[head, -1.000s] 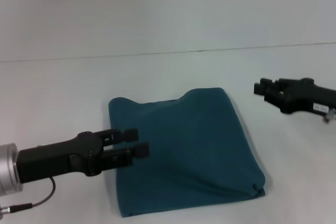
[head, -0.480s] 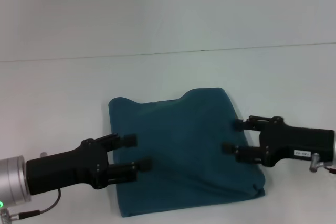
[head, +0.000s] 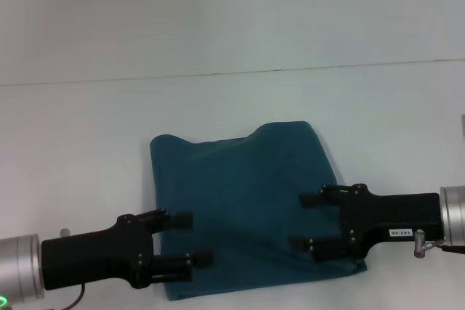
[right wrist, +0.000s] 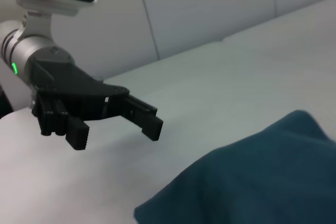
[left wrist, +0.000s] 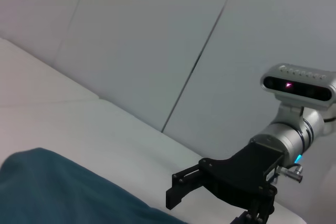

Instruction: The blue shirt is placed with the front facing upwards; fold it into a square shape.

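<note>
The blue shirt (head: 251, 208) lies folded into a rough square on the white table (head: 87, 128), showing only plain teal cloth; no lettering, neckline or tag can be made out on the face turned up. Its left and right edges are partly hidden behind 2 black grippers in the head view, and its near-left corner lies just short of the bottom edge of that picture.

The left gripper (head: 193, 239) reaches in over the shirt's near-left part, its 2 fingers spread apart with nothing between them, one fingertip over the cloth just inside the left edge and the other near the front edge. The right gripper (head: 305, 221) reaches in from the opposite side over the shirt's near-right part, its fingers likewise spread and empty, pointing toward the left gripper. Whether either one touches the cloth cannot be told. Both arms are cut off at the picture's sides, showing only silver wrist sections.

In the left wrist view a corner of the shirt (left wrist: 63, 192) fills the lower part, with the right gripper (left wrist: 181, 190) seen beyond it, fingers apart; its lower finger is cut off by the frame. In the right wrist view the shirt (right wrist: 252, 182) rises as a dark fold, and the left gripper (right wrist: 115, 127) hangs open above the table beside it.
</note>
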Available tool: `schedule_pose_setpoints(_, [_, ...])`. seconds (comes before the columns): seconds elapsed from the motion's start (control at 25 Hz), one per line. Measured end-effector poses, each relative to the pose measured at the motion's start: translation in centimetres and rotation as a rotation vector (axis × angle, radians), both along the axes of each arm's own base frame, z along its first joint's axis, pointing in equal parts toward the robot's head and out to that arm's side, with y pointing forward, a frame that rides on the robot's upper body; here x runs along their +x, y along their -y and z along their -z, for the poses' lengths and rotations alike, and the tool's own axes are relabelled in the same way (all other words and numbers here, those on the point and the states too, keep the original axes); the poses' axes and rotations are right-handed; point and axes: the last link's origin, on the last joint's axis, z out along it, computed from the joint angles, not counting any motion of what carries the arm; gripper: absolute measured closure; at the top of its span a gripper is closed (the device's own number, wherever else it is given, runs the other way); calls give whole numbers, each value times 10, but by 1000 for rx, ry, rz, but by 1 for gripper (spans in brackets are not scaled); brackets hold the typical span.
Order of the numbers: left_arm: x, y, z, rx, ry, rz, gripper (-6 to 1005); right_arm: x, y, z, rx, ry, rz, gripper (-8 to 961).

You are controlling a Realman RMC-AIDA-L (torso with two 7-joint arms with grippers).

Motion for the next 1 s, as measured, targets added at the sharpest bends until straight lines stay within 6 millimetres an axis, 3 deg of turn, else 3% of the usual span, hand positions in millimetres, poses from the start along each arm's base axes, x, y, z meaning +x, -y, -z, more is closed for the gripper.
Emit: schedule_pose_setpoints(1.0, [2, 1, 0, -20, -8, 14, 111, -3, -1, -6, -22, -7, 0, 45])
